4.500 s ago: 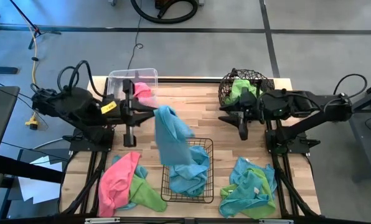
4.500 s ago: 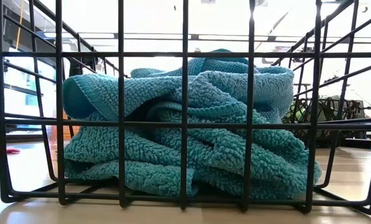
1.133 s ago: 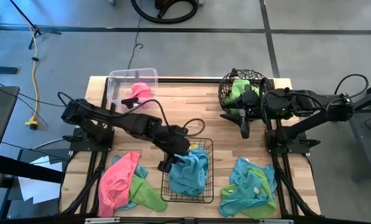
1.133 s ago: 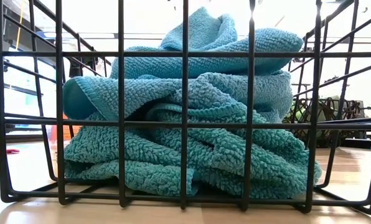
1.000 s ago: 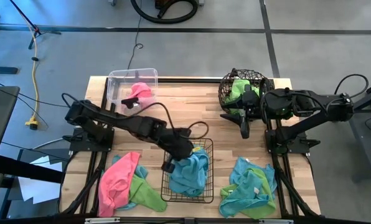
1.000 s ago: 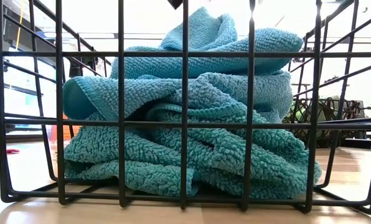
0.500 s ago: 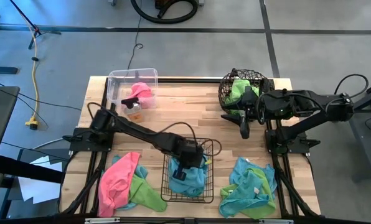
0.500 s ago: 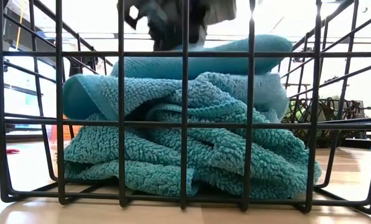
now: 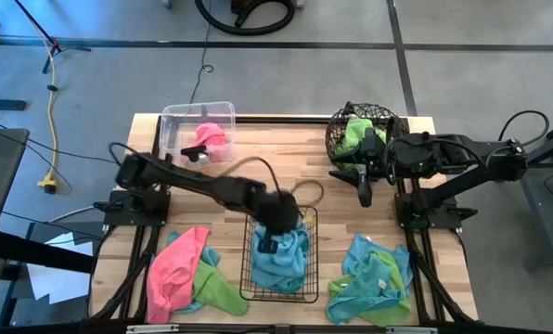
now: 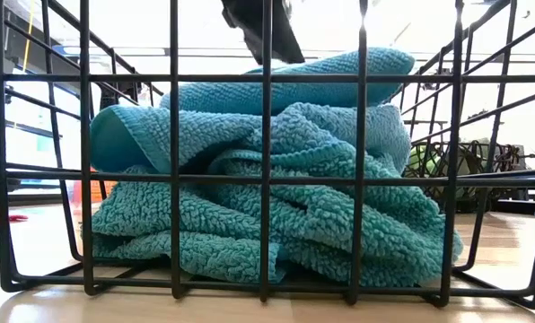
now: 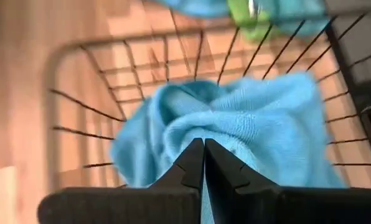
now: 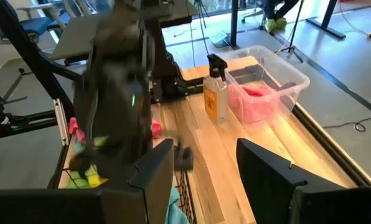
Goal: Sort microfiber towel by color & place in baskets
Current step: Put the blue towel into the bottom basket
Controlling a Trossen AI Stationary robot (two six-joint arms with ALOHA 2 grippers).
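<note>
The black wire-grid basket [image 9: 245, 269] stands at the table's front centre with light blue towels [image 9: 284, 264] heaped in it. My left gripper [image 11: 204, 142] is shut and slants down over the heap's top fold [image 10: 339, 76]. My right gripper [image 12: 201, 162] hangs open with nothing in it beside the round wire basket [image 9: 337, 139], which holds a green towel [image 9: 355, 130]. A pink towel [image 9: 212, 137] lies in the clear tub [image 9: 174, 125] at the far left. My left gripper has its shut fingers [image 10: 281, 45] slanting down from the table's left and far side, right at the top fold of the upper blue towel [image 11: 260, 118] in the black basket. Whether the tips touch the cloth I cannot tell.
A pink and a green towel [image 9: 184, 274] lie piled at the front left. Blue and green towels [image 9: 369, 278] are piled at the front right. A spray bottle [image 12: 215, 93] stands next to the clear tub.
My left gripper has gone from the black basket's left wall toward the table's right, over the basket, and come down onto the heap. The upper blue towel's raised hump has been flattened into a level fold; the towels below it have stayed put.
</note>
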